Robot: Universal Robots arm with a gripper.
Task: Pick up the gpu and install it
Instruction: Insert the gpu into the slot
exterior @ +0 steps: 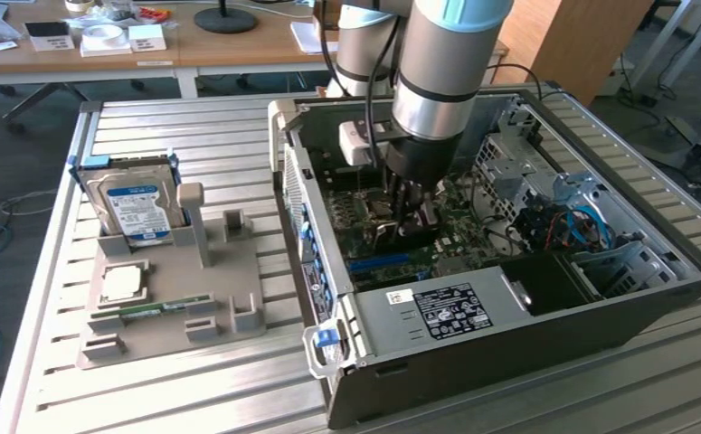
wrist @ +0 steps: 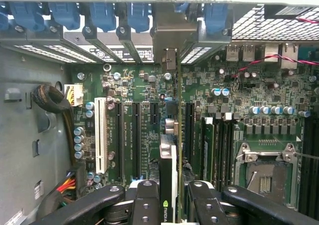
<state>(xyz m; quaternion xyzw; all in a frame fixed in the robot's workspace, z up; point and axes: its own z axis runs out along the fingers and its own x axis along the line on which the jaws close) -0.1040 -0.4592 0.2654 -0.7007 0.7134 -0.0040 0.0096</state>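
Wrist view: a thin dark expansion card, the gpu, is seen edge-on, with a green maker's logo on its near end.
Gripper: the black two-finger gripper is clamped on the card, one finger against each flat face, so the card stands on edge between them.
Card's long axis: it runs from the gripper straight toward the rear wall of the case, parallel to the long black expansion slots and the white slot on the green motherboard.
Bracket end: the card's silvery bracket is at the far end from the fingers, close to the row of rear slot openings with blue plastic latches.
Deciding relation: the card lies directly under the wrist, its lower edge facing the board between two black slots; the slot beneath it is hidden by the card itself.
Seating: I cannot tell whether the lower edge is already in the slot or just above it.
Exterior view: the arm reaches down into the open grey computer case, the gripper low over the board near its middle.
Elsewhere: a silver hard drive with a blue label stands in a grey parts fixture, well apart on the exterior view's left.
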